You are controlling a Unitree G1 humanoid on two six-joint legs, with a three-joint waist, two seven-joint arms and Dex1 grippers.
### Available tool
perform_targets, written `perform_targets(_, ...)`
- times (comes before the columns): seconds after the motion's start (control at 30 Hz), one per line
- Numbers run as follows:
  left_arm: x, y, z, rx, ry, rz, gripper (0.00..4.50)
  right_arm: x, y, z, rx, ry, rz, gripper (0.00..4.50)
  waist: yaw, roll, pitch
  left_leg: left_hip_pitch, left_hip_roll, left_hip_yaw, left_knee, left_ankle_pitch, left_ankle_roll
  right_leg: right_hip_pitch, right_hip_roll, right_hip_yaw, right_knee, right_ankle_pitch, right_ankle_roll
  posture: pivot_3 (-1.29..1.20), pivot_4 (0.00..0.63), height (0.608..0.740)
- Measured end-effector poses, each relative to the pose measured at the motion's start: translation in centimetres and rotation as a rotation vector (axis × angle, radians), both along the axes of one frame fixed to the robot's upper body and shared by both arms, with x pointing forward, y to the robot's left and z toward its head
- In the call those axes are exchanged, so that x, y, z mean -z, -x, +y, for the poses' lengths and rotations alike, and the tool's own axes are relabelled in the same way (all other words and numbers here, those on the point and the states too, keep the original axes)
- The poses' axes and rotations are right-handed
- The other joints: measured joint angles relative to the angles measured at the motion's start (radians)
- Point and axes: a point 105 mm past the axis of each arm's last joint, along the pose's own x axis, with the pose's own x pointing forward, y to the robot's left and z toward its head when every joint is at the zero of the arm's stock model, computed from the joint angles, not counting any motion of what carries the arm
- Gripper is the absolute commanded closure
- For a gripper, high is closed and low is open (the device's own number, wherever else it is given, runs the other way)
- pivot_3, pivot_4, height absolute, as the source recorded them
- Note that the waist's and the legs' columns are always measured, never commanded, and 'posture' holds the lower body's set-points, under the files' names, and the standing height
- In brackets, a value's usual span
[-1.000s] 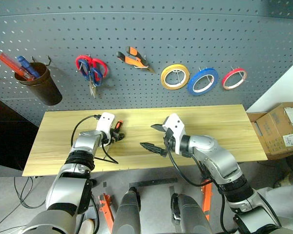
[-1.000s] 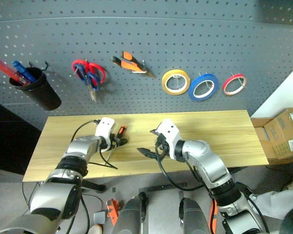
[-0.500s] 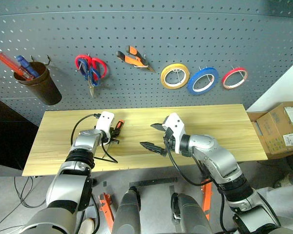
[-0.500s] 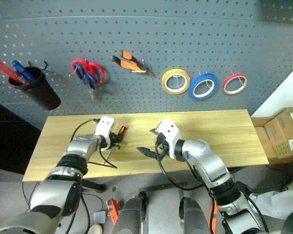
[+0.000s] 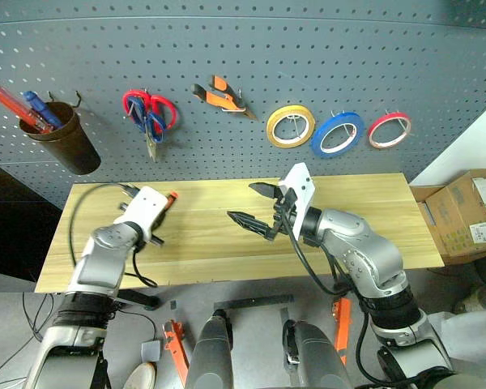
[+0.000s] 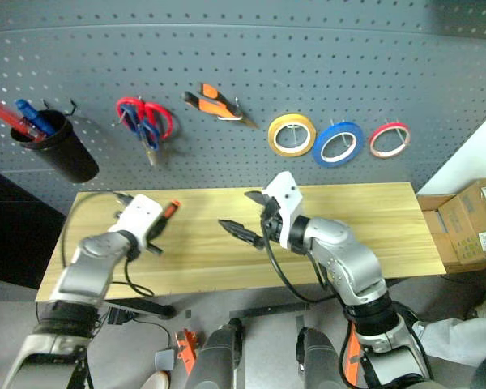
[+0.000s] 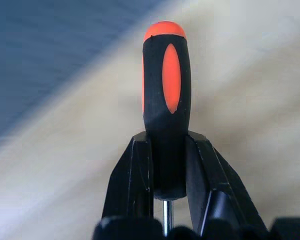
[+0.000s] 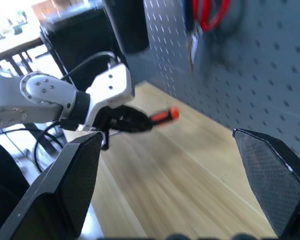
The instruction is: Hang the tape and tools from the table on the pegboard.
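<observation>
**Screwdriver in hand, pegboard next**

Take the table (image 5: 364, 223) as your landmark. Nearest you, above its left end, your left gripper (image 7: 165, 150) has its fingers clamped on the screwdriver (image 7: 165, 100), orange tip pointing away from the wrist. Above the table's middle, your right gripper (image 5: 257, 207) hangs with its fingers spread wide and nothing between them. Behind the table, the pegboard (image 5: 308, 65) already carries the scissors (image 5: 150, 113), the pliers (image 5: 220, 96) and the blue tape (image 5: 337, 134). So this looks like the last tool. Next you probably carry it to the cup (image 5: 61, 142) up left, and drop it in.
</observation>
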Motion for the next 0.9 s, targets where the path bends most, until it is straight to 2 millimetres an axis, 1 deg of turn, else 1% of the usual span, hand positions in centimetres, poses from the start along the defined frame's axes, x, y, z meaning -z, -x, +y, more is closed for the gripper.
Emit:
perform_targets(0.07,-4.1,0.4,0.8,-0.066,-0.047,-0.151,3.97,-2.6,0.4,0.9,-0.025,-0.123,0.001,0.00,0.004,-0.006,-0.005,0.000,0.000,0.000,0.000,0.001,-0.001,0.000,0.000,0.000,0.000,0.002,0.001,0.24,0.102,0.740)
perform_targets(0.13,-8.1,0.7,0.7,-0.086,-0.075,-0.297,3.97,-5.3,0.9,1.5,-0.060,-0.220,-0.021,0.00,0.015,-0.011,-0.020,0.000,0.000,0.000,0.000,0.001,-0.001,0.000,0.000,0.000,-0.002,0.004,-0.002,0.25,0.086,0.740)
perform_targets(0.2,-11.2,1.1,0.1,-0.083,-0.104,-0.414,3.97,-7.1,1.2,1.7,-0.090,-0.286,-0.032,0.00,0.026,-0.014,-0.043,0.000,0.000,0.001,-0.001,0.000,-0.002,0.001,0.000,0.000,-0.004,0.004,-0.003,0.27,0.050,0.740)
perform_targets(0.3,-14.4,1.2,-0.2,-0.103,-0.135,-0.552,3.97,-8.1,1.4,1.9,-0.118,-0.319,-0.041,0.00,0.047,-0.017,-0.074,0.000,-0.001,0.002,-0.002,0.000,-0.003,0.001,0.000,0.000,-0.004,0.005,-0.003,0.28,0.022,0.740)
perform_targets(0.37,-16.3,1.1,0.0,-0.121,-0.139,-0.631,3.97,-8.1,1.1,2.0,-0.125,-0.326,-0.035,0.00,0.055,-0.020,-0.090,0.001,-0.001,0.002,-0.001,0.000,-0.003,0.001,0.000,-0.001,-0.004,0.005,-0.003,0.28,0.008,0.740)
perform_targets(0.43,-17.9,0.6,0.3,-0.140,-0.118,-0.690,3.97,-8.1,0.9,2.1,-0.128,-0.329,-0.035,0.00,0.064,-0.020,-0.101,0.001,0.000,0.002,-0.001,0.000,-0.003,0.002,0.001,-0.001,-0.004,0.006,-0.004,0.29,0.000,0.740)
perform_targets(0.5,-18.8,0.3,0.9,-0.163,-0.085,-0.722,3.97,-8.0,0.7,2.2,-0.132,-0.330,-0.033,0.00,0.074,-0.021,-0.114,0.001,0.000,0.003,-0.001,-0.002,-0.005,0.002,0.001,-0.001,-0.005,0.008,-0.003,0.30,0.000,0.740)
perform_targets(0.57,-19.6,-1.4,1.2,-0.172,0.036,-0.737,3.97,-8.1,0.4,2.1,-0.127,-0.330,-0.046,0.00,0.085,-0.021,-0.125,0.003,0.000,0.003,0.000,-0.003,-0.008,0.003,0.001,-0.001,-0.006,0.009,-0.002,0.29,0.000,0.740)
perform_targets(0.67,-20.1,-4.1,1.7,-0.165,0.224,-0.725,3.97,-8.1,0.4,2.5,-0.133,-0.333,-0.055,0.00,0.104,-0.023,-0.135,0.003,0.003,0.002,0.000,-0.002,-0.009,0.003,0.005,-0.001,-0.006,0.011,-0.001,0.28,0.000,0.740)
perform_targets(0.77,-20.4,-5.9,1.6,-0.130,0.336,-0.716,3.97,-8.1,0.4,2.7,-0.130,-0.334,-0.070,0.00,0.109,-0.025,-0.143,0.003,0.003,0.003,0.002,-0.002,-0.009,0.004,0.005,-0.001,-0.006,0.015,-0.005,0.26,0.000,0.740)
perform_targets(0.9,-19.7,-7.5,1.5,-0.107,0.430,-0.683,3.97,-8.2,0.1,2.4,-0.104,-0.331,-0.092,0.00,0.110,-0.028,-0.147,0.002,0.003,0.003,0.002,-0.001,-0.009,0.003,0.005,0.000,-0.006,0.015,-0.006,0.23,0.000,0.740)
